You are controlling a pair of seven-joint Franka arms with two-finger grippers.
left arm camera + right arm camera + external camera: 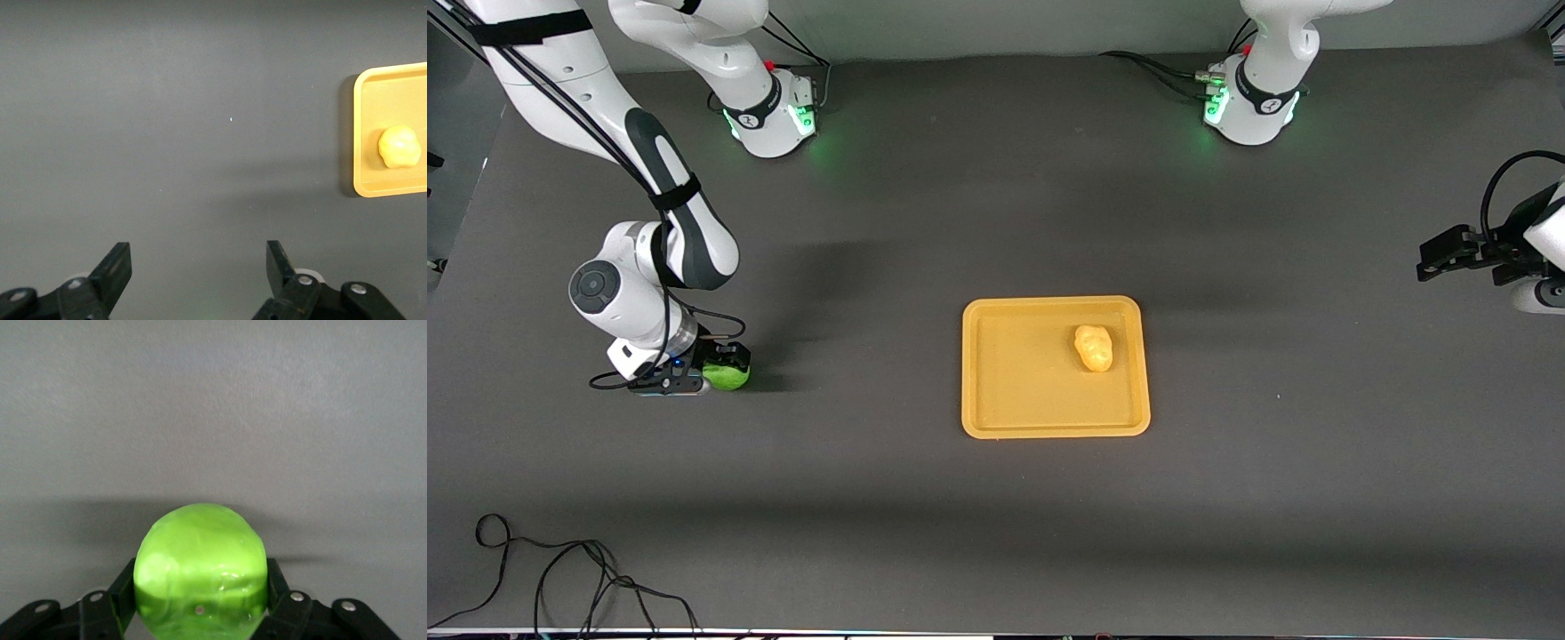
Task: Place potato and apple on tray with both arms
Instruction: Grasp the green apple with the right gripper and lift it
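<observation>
Dark table: right gripper (725, 375) clamps apple (727, 377); left gripper (197, 267) waits, jaws wide

a robotics lab test bench. two white jointed arms (649, 213) are bolted by green-lit bases (774, 120) along one edge of a broad table (996, 533) covered in plain dark grey matting. black cables (560, 578) lie loose at the table edge nearest the front camera, and more run from the bases. a bare pale wall (1005, 27) rises past the bases; nothing domestic shows.
</observation>
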